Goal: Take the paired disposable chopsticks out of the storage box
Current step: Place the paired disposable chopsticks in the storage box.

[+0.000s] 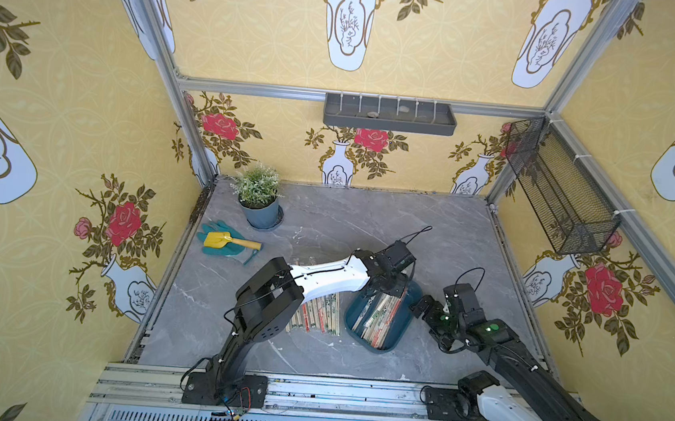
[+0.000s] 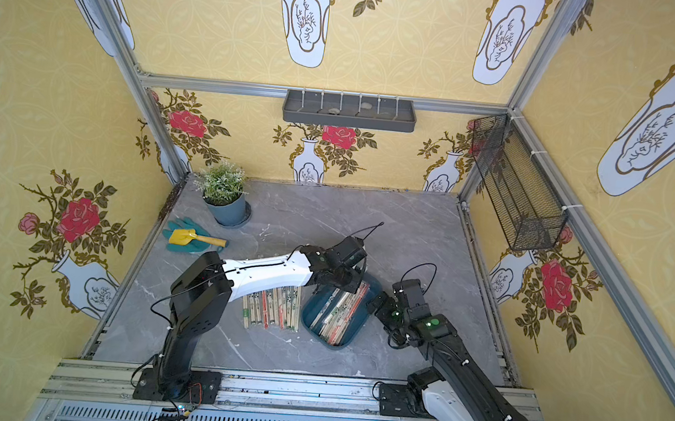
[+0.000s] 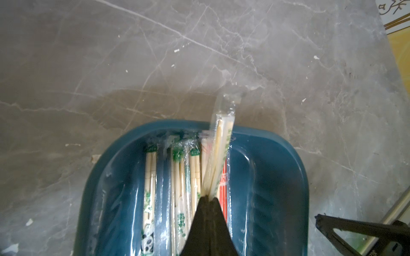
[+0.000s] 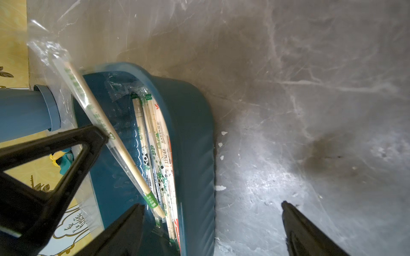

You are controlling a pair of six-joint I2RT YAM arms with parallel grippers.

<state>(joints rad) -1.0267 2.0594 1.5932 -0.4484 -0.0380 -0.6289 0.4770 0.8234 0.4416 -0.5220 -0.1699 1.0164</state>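
Pinching one sleeved chopstick pair (image 3: 221,137), L fingers (image 3: 208,200) sit clamped at lower centre of wrist view, pair tilted up past storage box (image 3: 277,155) rim. R fingers (image 4: 299,223) gape wide beside box. More pairs (image 1: 381,315) lie inside, centre-right on counter (image 1: 346,229); a row (image 1: 318,314) lies just left.

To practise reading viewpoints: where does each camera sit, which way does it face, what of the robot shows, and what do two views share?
Top views: high over the arm bases, looking down at the table; both arms show.
Left wrist: on the left arm, looking along the shut left gripper into the storage box.
Right wrist: on the right arm, looking past the open right gripper at the box's side.
Shared: both wrist views show the held chopstick pair.
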